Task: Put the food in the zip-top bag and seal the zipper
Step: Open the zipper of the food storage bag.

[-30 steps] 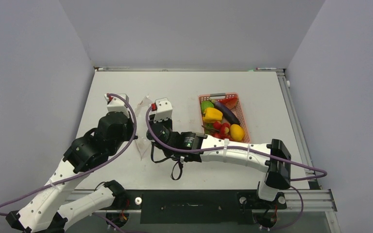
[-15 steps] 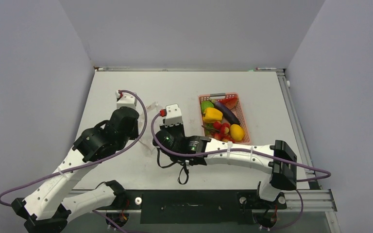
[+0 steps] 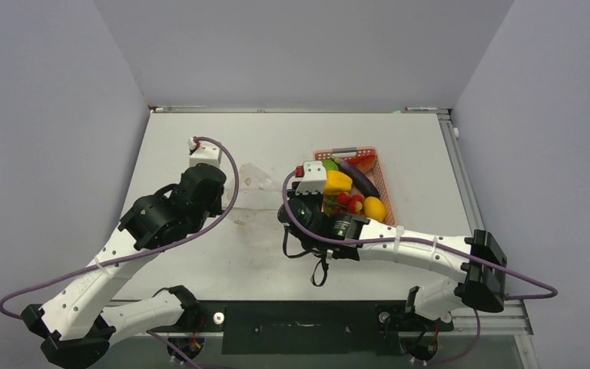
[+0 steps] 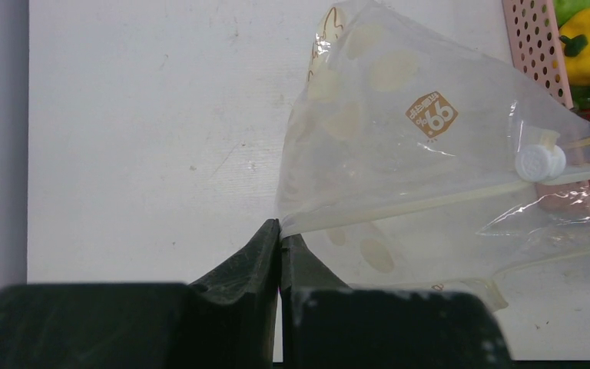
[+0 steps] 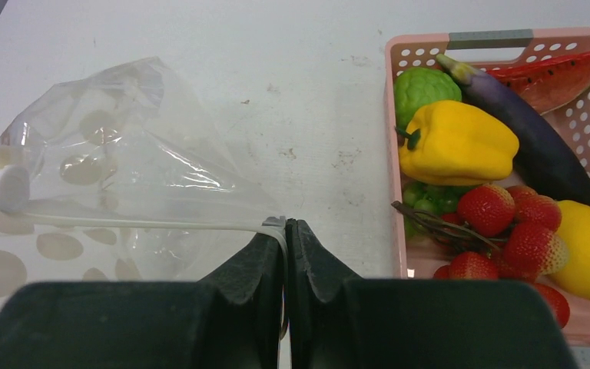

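My left hand (image 4: 279,234) and right hand (image 5: 286,231) each pinch an end of the zip-top bag (image 4: 399,146) mid-surface — it's barely visible from above. The food (image 5: 457,142) sits in the basket (image 5: 411,55) beside it, grapes (image 5: 422,196) mostly hidden.

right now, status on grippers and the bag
Left gripper shut on zip-top bag edge. Right gripper shut on its other end. Food in pink basket, bag empty. Nothing in the way.
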You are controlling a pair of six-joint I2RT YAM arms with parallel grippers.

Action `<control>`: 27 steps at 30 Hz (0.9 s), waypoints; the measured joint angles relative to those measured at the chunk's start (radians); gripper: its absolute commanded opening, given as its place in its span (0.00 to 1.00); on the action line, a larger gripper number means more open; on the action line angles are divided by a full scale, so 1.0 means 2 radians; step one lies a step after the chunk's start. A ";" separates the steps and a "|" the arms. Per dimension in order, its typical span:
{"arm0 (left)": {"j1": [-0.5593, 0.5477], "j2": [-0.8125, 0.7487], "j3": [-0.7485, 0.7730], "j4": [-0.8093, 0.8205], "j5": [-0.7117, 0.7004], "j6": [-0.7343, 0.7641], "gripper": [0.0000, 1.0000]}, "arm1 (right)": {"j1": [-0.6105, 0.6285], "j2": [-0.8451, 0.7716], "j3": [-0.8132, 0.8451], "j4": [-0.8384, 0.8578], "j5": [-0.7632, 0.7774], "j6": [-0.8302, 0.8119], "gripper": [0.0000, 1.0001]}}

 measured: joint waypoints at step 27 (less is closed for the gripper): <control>-0.034 0.080 -0.009 0.029 -0.047 0.038 0.00 | -0.122 0.032 -0.068 0.114 -0.230 0.009 0.12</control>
